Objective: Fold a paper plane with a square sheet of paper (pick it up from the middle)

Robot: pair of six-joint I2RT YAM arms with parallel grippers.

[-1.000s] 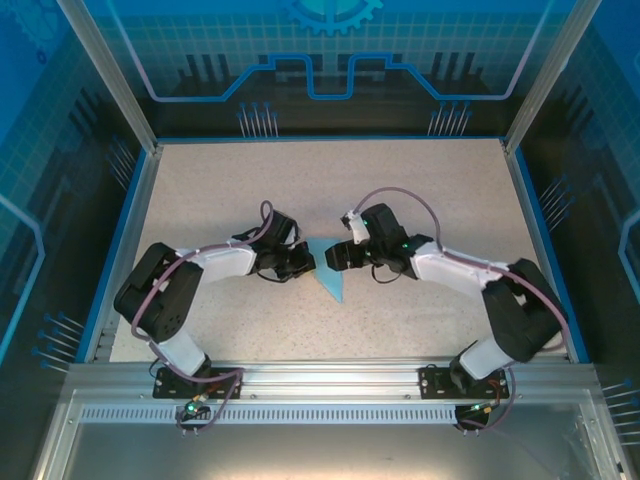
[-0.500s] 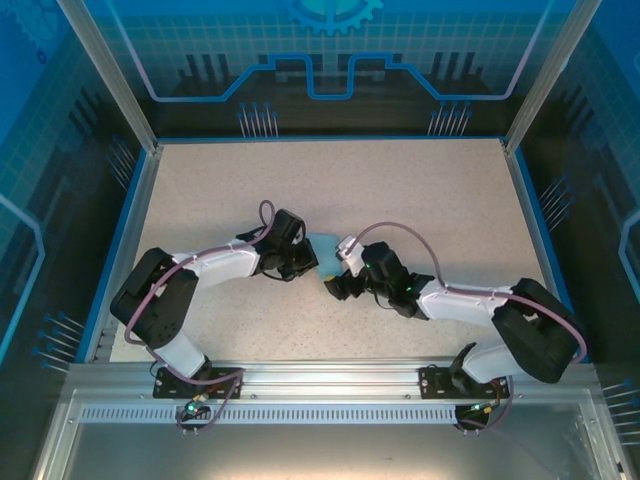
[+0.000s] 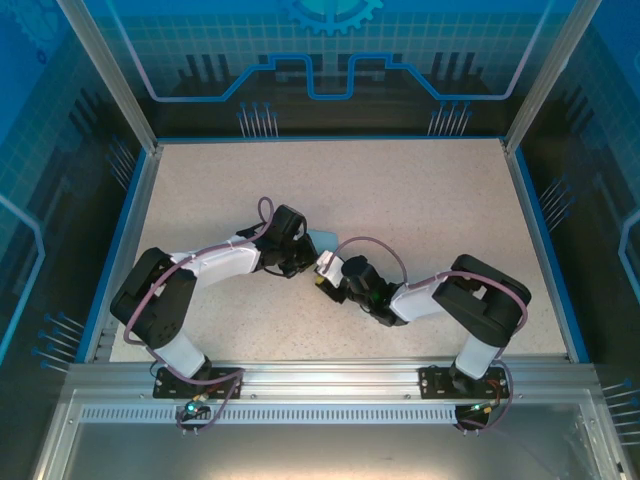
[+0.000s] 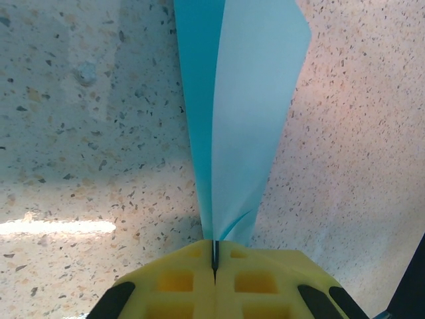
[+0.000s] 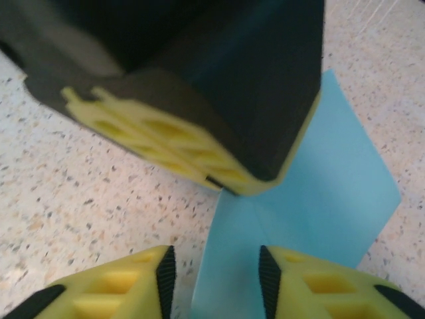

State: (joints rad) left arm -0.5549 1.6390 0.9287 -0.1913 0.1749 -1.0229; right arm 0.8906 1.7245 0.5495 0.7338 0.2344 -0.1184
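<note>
The paper plane sits near the middle of the counter, a small light-blue patch between the two wrists in the top view. My left jaws are closed on it. In the left wrist view the yellow pads meet with no gap, pinching the paper at its crease. From there two flaps fan away over the speckled counter, a darker one on the left and a paler one on the right. I cannot tell whether the far end rests on the surface.

My right jaws stand open. In the right wrist view their yellow pads are apart, with the near part of the blue paper lying in the gap between them. I cannot tell whether either pad touches it. Just beyond them the left arm's black finger housing and yellow pads clamp the same paper, slightly blurred, above the counter.
</note>
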